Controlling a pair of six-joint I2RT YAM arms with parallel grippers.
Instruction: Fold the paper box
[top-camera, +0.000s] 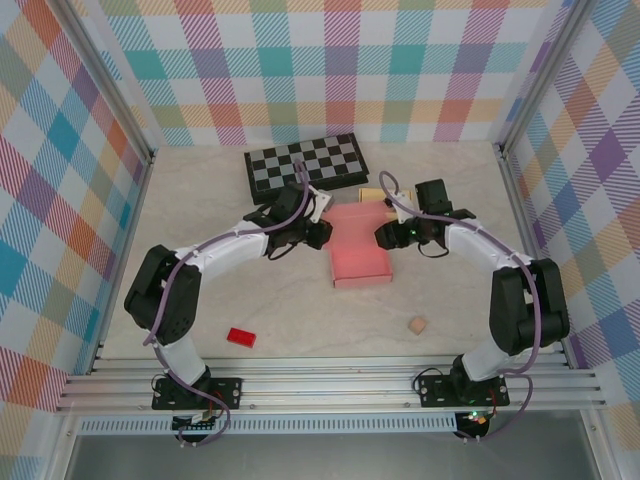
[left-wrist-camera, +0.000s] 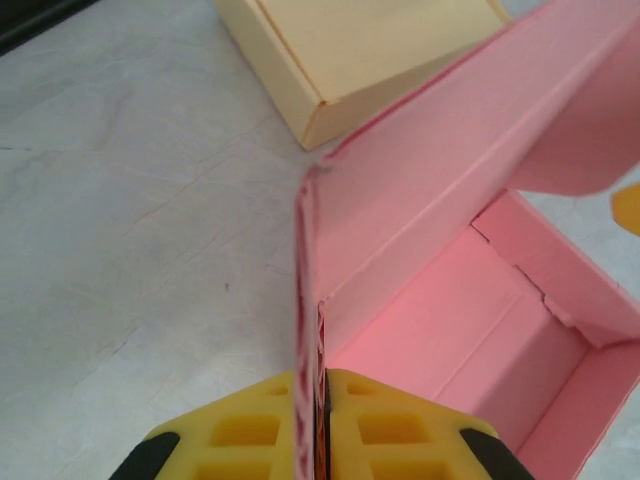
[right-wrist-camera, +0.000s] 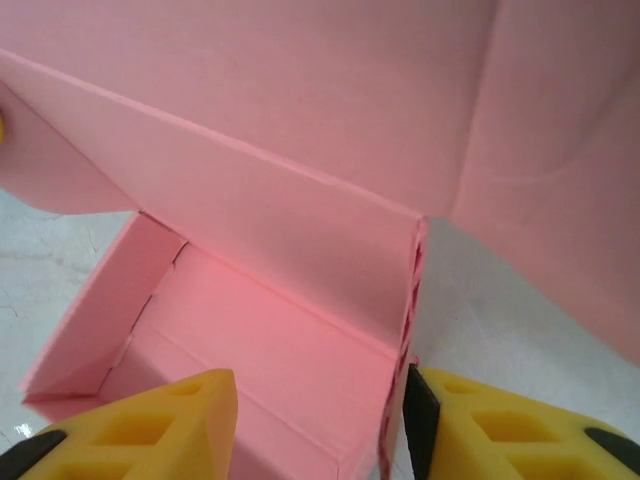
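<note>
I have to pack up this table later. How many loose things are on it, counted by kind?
Boxes: 2 (pink box, tan box)
Blocks: 2 (red block, tan block)
Checkerboard: 1
Total: 5

Matt paper box (top-camera: 360, 250) — smooth marbled table (top-camera: 300, 320)

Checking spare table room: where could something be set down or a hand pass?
Free: the front strip between the red block and the wooden cube; the back left corner beside the checkerboard; the back right corner. Crowded: mid-table, where the left gripper and right gripper meet the pink box by the tan box.
</note>
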